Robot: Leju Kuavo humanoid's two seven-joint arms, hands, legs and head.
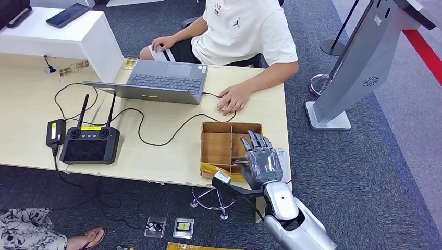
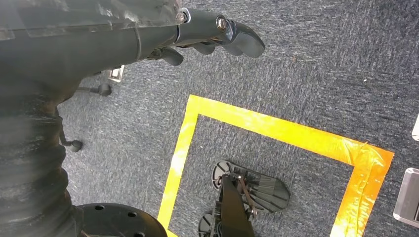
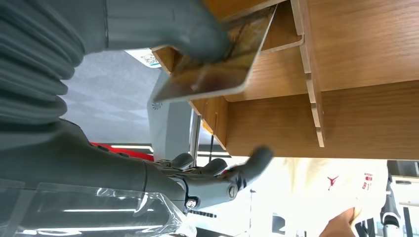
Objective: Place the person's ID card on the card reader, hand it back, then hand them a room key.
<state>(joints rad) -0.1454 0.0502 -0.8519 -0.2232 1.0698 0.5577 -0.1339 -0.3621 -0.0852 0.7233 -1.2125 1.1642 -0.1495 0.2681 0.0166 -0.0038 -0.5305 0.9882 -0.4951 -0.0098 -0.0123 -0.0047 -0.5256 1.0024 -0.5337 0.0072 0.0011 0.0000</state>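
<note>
Gold-brown card pinched under right hand's thumb, other fingers spread, at the near edge of the wooden tray on the desk; probably the room key being lifted from its compartment. Left hand hangs over carpet, fingers loosely curled, holding nothing. Person's shirt bears a red jumping-figure logo; its lettering is unreadable.

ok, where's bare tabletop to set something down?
Free: the strip between the remote controller and the wooden tray, crossed by one cable; also the left end of the table. Crowded: the tray, where the right hand pinches a card, and around the laptop.
</note>
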